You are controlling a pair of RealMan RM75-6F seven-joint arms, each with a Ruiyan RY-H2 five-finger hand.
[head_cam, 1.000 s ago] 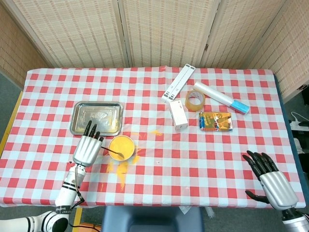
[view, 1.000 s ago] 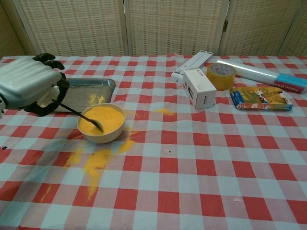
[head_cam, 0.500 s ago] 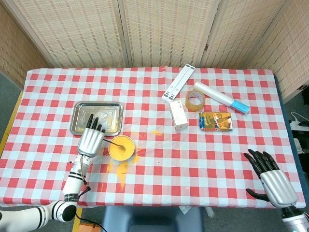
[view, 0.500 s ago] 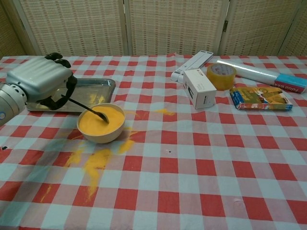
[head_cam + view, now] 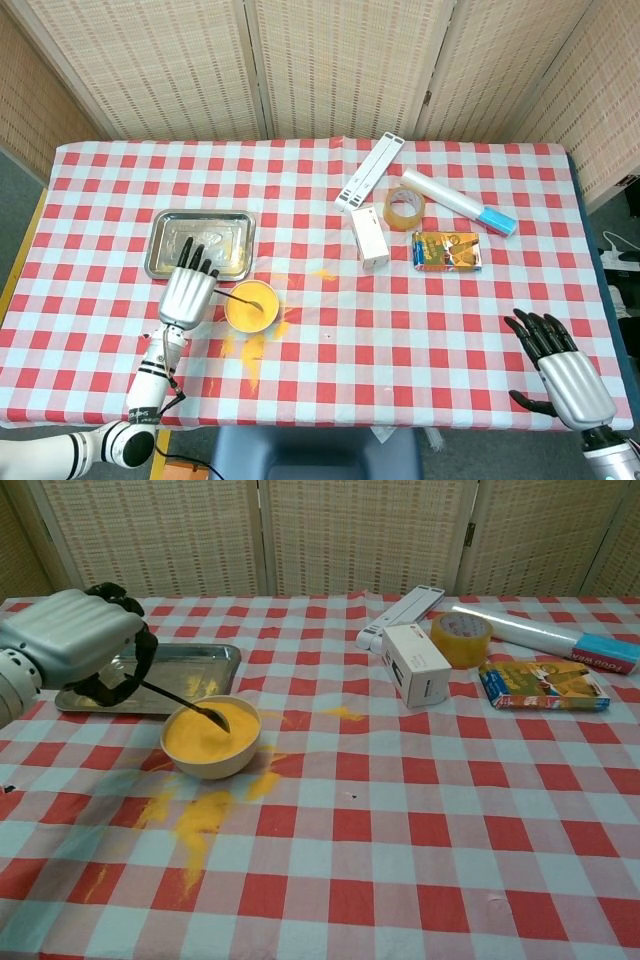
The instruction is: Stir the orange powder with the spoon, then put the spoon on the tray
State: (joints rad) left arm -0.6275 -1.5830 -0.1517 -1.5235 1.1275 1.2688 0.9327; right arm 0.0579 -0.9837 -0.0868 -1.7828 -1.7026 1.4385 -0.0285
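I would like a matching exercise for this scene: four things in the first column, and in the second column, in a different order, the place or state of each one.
Things:
1. spoon
2. tray
3. right robot hand
4. tape roll

Places or states:
A. open, holding nothing, at the table's near edge
B. beside the white box
C. tip in the bowl of orange powder, handle held by the left robot hand
D. behind the bowl, nothing on it but powder traces

Pairs: 1-C, 2-D, 3-A, 4-B
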